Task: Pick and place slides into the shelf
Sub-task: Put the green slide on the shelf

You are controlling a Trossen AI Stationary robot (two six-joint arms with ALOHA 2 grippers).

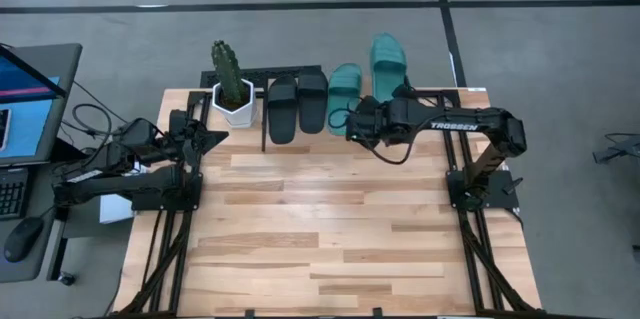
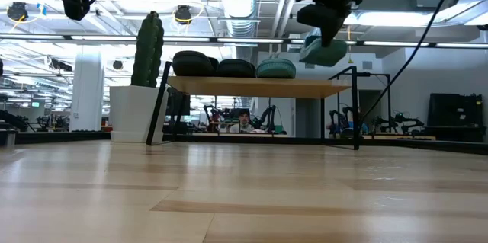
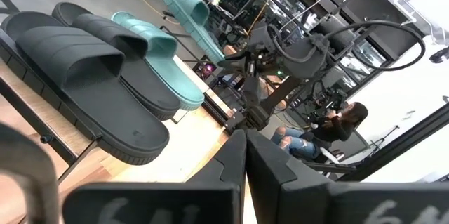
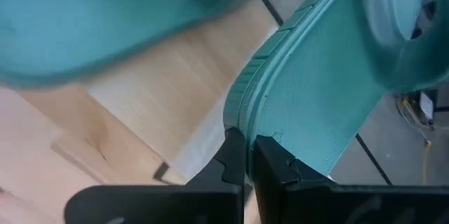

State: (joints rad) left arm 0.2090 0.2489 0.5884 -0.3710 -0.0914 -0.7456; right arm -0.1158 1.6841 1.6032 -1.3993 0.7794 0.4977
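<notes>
Right gripper (image 4: 244, 155), fingers pinched on edge of a teal slide (image 1: 387, 62), holds it above shelf (image 2: 259, 87) end. Two black slides (image 1: 297, 104) & another teal slide (image 1: 344, 97) lie on shelf. Left gripper (image 3: 245, 155) fingers closed, empty, beside cactus pot (image 1: 235, 102).

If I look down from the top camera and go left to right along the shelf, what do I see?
Cactus in a white pot → first black slide → second black slide → green slide → another green slide, pinched by the right hand.

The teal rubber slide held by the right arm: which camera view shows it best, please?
The high view: the held teal rubber slide shows whole, jutting past the shelf. The right wrist view shows only part of it, close up, the low view its end, the left wrist view a distant slant.
</notes>
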